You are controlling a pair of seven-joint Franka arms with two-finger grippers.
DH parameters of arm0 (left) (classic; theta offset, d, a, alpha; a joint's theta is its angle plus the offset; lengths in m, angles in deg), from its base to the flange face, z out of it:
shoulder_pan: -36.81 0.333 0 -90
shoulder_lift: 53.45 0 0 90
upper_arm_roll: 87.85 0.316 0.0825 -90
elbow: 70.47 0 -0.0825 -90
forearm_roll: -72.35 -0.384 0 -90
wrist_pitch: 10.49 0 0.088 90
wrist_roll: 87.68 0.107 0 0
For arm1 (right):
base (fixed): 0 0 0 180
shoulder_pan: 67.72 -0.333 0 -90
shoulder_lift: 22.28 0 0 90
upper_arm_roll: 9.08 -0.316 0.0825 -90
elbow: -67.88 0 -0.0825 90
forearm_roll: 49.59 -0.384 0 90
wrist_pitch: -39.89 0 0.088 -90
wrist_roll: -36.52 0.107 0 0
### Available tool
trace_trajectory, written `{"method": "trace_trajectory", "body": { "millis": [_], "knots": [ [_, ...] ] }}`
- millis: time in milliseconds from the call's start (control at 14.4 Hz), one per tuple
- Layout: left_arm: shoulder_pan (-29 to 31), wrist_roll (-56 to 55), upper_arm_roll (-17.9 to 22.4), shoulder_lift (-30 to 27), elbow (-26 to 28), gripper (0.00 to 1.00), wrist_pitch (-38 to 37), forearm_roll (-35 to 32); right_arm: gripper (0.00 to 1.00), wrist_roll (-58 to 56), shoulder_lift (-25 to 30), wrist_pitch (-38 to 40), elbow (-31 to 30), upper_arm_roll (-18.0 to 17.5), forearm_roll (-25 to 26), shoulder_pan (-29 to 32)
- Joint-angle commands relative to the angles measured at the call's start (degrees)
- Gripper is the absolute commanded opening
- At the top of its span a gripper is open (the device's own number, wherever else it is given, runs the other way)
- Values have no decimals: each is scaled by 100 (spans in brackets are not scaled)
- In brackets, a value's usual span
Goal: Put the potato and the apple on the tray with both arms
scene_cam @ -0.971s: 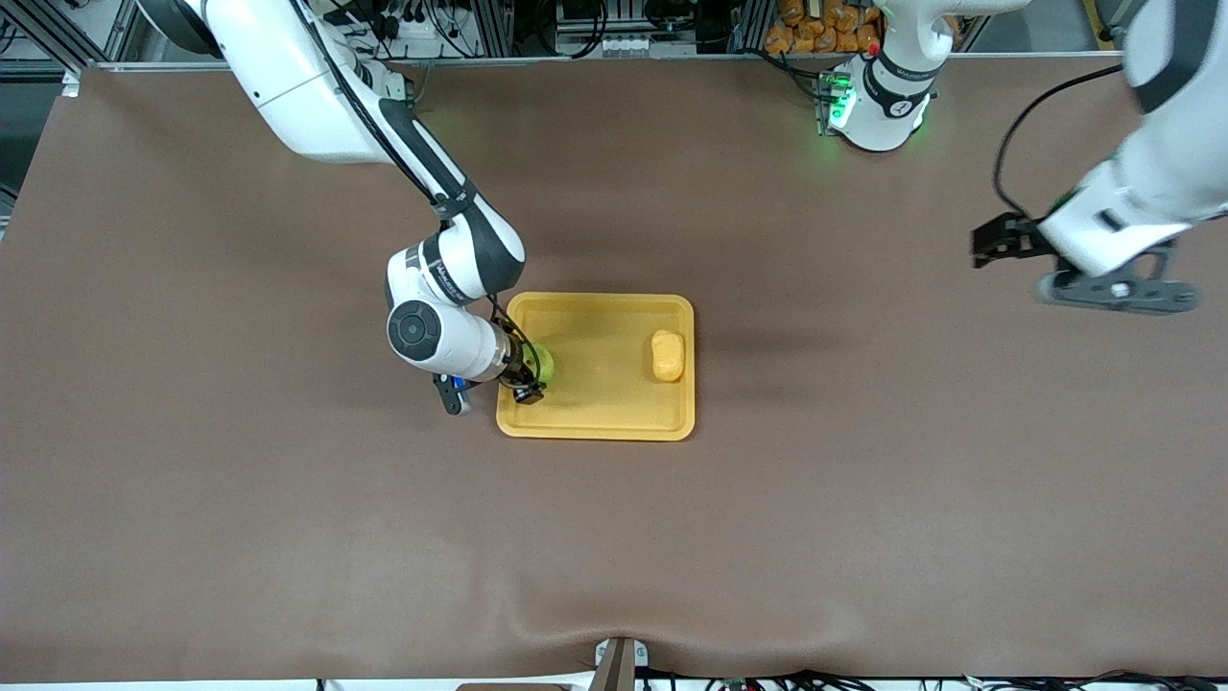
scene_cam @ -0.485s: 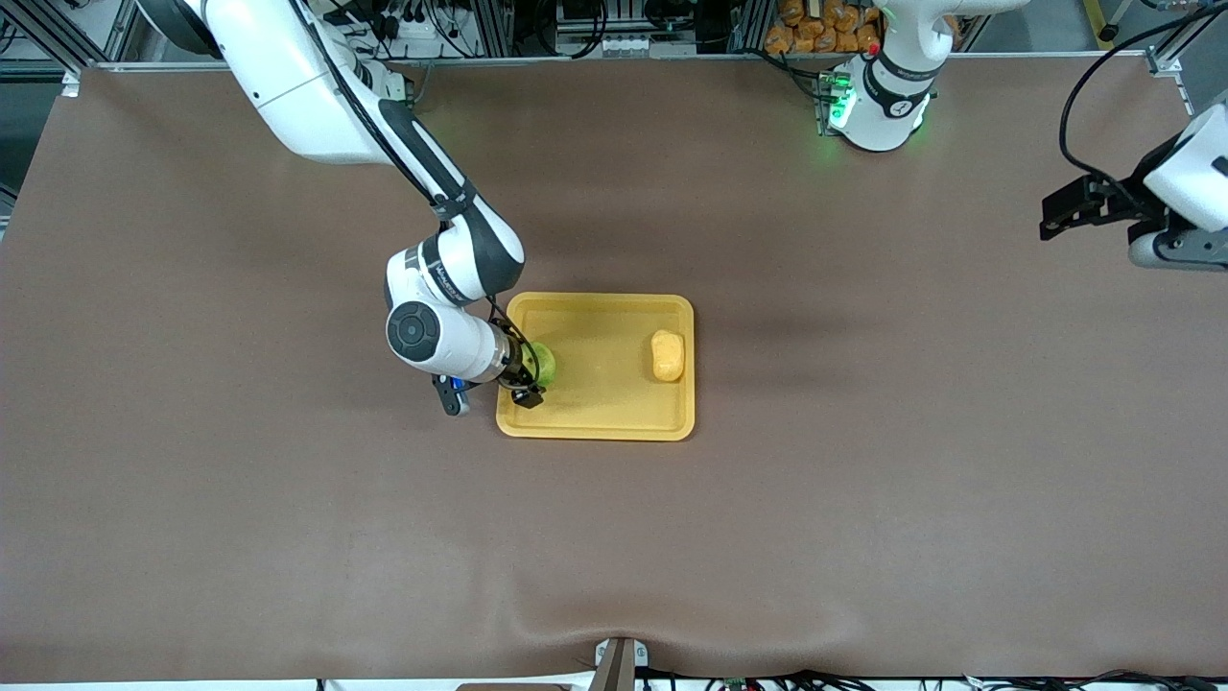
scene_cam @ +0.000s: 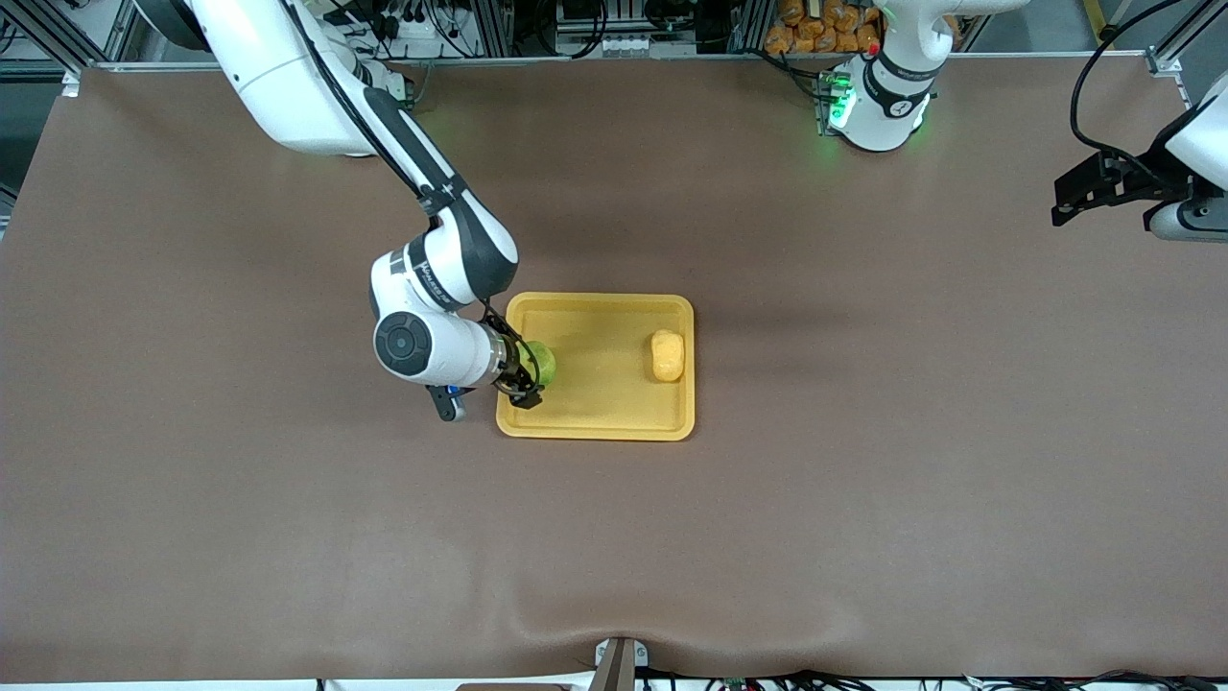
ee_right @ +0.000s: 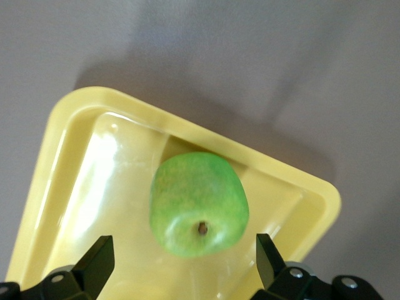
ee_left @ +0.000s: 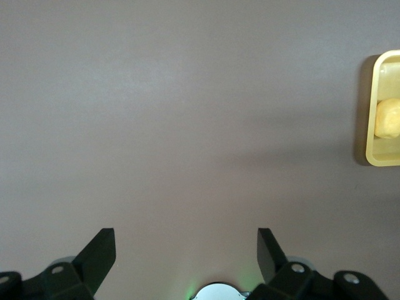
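Note:
The green apple (scene_cam: 541,364) lies on the yellow tray (scene_cam: 600,389) at the end toward the right arm. The pale yellow potato (scene_cam: 667,354) lies on the tray at the end toward the left arm. My right gripper (scene_cam: 523,380) is open, low over the tray, with a finger on each side of the apple and not touching it. The right wrist view shows the apple (ee_right: 199,212) just ahead of the open right gripper (ee_right: 183,256) on the tray (ee_right: 62,131). My left gripper (scene_cam: 1074,192) is open and empty, high over bare table. The left wrist view shows the left gripper (ee_left: 186,250), the tray (ee_left: 369,112) and the potato (ee_left: 389,117).
Brown table cloth (scene_cam: 614,537) covers the table around the tray. The left arm's green-lit base (scene_cam: 878,106) stands at the table's edge by the robots. Orange items (scene_cam: 815,24) sit off the table beside it.
My left gripper has swung up and away toward its own end of the table. My right arm has drawn back a little from the apple, which stays on the tray.

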Motion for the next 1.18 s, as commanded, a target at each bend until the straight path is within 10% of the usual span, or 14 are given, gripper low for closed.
{"method": "trace_trajectory", "body": {
  "millis": [0, 1109],
  "knots": [
    [12, 84, -49, -40, 5, 100, 10, 73, 100, 117, 47, 716, 519, -24, 52, 190],
    [12, 594, -58, -22, -12, 100, -96, 37, 100, -1211, 671, 3985, 2357, -112, -36, 1395]
  ]
}}
